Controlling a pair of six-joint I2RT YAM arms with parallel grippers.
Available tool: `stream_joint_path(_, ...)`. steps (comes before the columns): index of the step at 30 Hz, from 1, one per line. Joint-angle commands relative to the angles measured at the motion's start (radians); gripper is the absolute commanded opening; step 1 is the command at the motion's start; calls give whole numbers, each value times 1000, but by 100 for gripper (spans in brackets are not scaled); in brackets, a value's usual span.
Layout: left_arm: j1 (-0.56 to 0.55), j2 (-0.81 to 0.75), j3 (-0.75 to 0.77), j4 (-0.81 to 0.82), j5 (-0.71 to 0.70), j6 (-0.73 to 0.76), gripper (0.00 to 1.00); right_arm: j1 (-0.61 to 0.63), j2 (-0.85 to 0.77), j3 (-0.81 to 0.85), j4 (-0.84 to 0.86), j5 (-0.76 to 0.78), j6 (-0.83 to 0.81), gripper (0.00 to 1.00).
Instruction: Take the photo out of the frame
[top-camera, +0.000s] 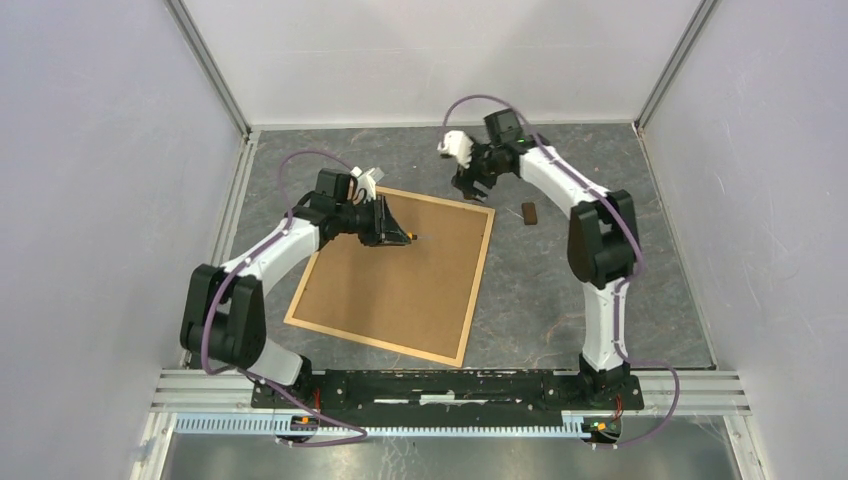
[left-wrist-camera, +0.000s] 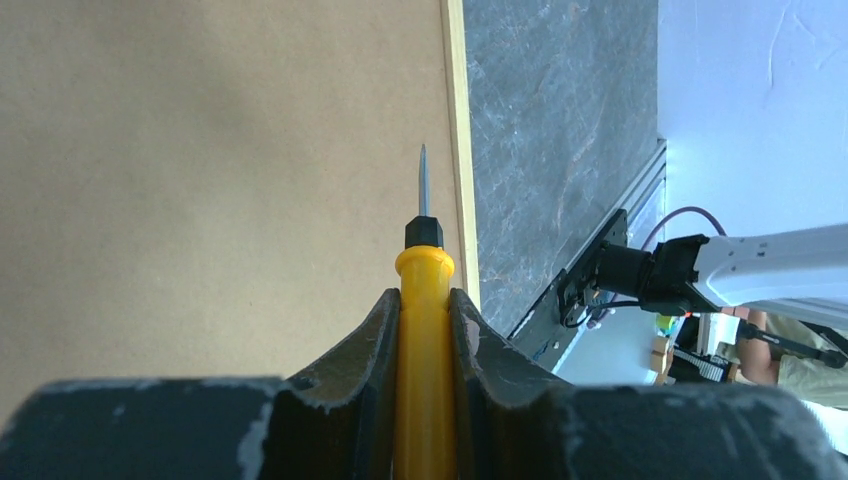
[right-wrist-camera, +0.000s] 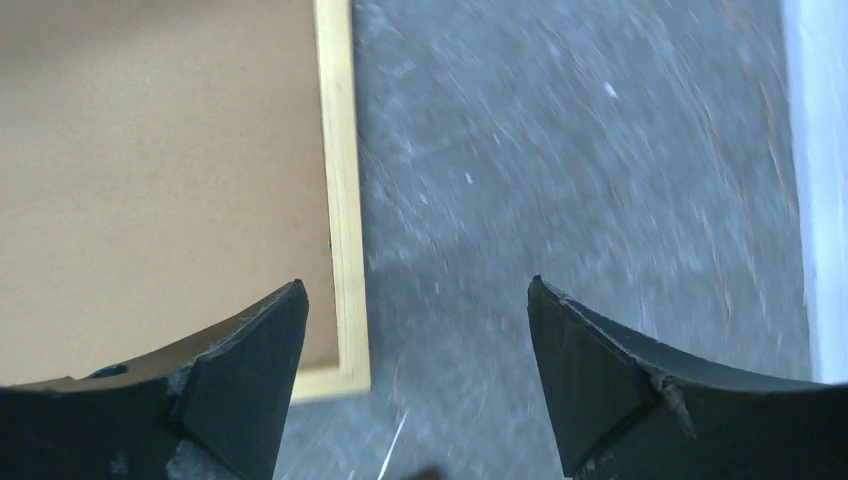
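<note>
The frame (top-camera: 400, 290) lies face down on the table, its brown fibreboard back up inside a narrow light-wood rim (left-wrist-camera: 458, 150). The photo is hidden under the backing. My left gripper (top-camera: 392, 236) hovers over the frame's upper part, shut on a yellow-handled screwdriver (left-wrist-camera: 425, 330) whose thin metal tip (left-wrist-camera: 423, 180) points across the board towards the rim. My right gripper (top-camera: 470, 187) stands open and empty above the frame's far right corner (right-wrist-camera: 340, 375), with one finger (right-wrist-camera: 240, 370) over the board and the other (right-wrist-camera: 610, 370) over the grey table.
A small brown block (top-camera: 528, 213) lies on the grey table (top-camera: 560, 290) to the right of the frame's far corner. White enclosure walls (top-camera: 100, 200) stand on three sides. The arm bases sit on a rail (top-camera: 440, 385) at the near edge.
</note>
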Motion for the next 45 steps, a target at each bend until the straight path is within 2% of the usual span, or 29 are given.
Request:
stream_joint_path(1,4,86,108,16,46,33,2,-68,-187,-116,14,-34,381,93)
stream_joint_path(4,6,122,146,27,33,15,2,-69,-266,-301,36,60,649,95)
stream_joint_path(6,8,136,158,30,30,0,2,-70,-343,-445,108,14,771,98)
stream_joint_path(9,9,139,164,22,24,-7,2,-51,-450,-612,231,7,925,98)
stream_joint_path(12,8,136,158,14,11,-4,2,-23,-497,-745,300,72,992,89)
stream_joint_path(16,8,131,155,3,1,4,2,21,-453,-788,270,176,1040,80)
stream_joint_path(23,8,97,126,3,-18,7,2,65,-398,-803,333,216,1171,76)
stream_joint_path(25,9,92,119,4,-23,12,2,82,-378,-795,319,237,1182,70)
stream_joint_path(26,8,91,118,4,-28,18,2,84,-371,-798,314,241,1180,64)
stream_joint_path(28,8,92,123,-9,-38,34,2,84,-358,-799,307,250,1151,46)
stream_joint_path(32,5,108,136,-34,-43,71,2,71,-305,-719,241,296,1023,23)
stream_joint_path(35,4,132,142,-16,-34,67,2,59,-278,-674,220,309,951,16)
stream_joint_path(39,-5,195,188,20,-23,40,2,44,-251,-620,205,288,933,15)
stream_joint_path(42,-11,261,236,49,-4,-3,2,44,-247,-617,200,221,945,23)
stream_joint_path(45,-20,326,287,80,10,-51,2,44,-266,-625,217,178,932,34)
